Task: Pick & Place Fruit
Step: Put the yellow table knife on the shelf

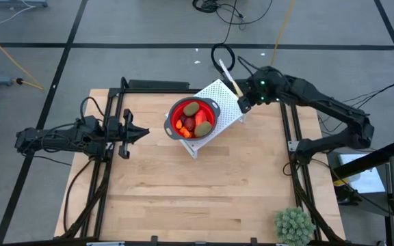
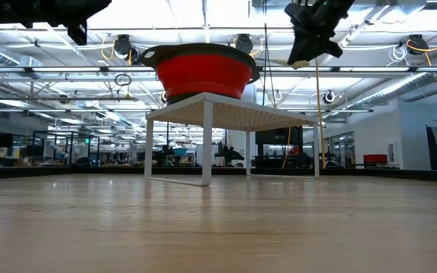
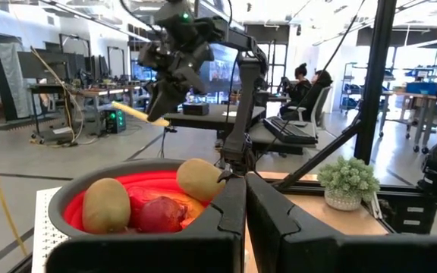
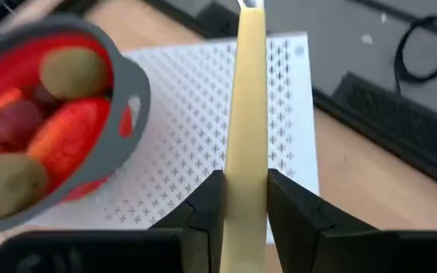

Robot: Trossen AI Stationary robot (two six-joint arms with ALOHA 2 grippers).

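A: Listing by size, largest first. Item one: table (image 1: 183, 205), bare wood across the lower half of the high view. Item two: white perforated stand (image 1: 226, 97), upper centre of that view. Item three: red bowl (image 1: 193, 117) with grey rim, on the stand's left part. Item four: fruit (image 1: 193, 121), all of it that shows lying inside the bowl: two brown-green ovals, a dark red ball, a red-orange piece, small orange bits.

B: Task status?

A: Judged largely done. No fruit shows on the table or on the bare part of the stand in any view. Whether pieces are left out of frame, cannot tell.

B: Grippers?

A: Right gripper (image 1: 243, 102), upper right of centre in the high view, over the stand's right edge, jaws clamped on a pale yellow stick (image 4: 245, 121) that is no fruit. Left gripper (image 1: 141, 132), left of centre, beside the bowl and apart from it, jaws together on nothing.

B: What does each view add?

A: High view: the full layout, plus a spiky green plant (image 1: 294, 225) at the lower right edge. Low view: the stand's legs and the bowl from the side; its contents are hidden there. Left wrist view: ovals and dark red ball close up at lower left, the right arm holding the stick above them, people seated at desks far behind. Right wrist view: the grip itself, both fingers (image 4: 203, 208) pressed to the stick, with the stand's perforations beneath
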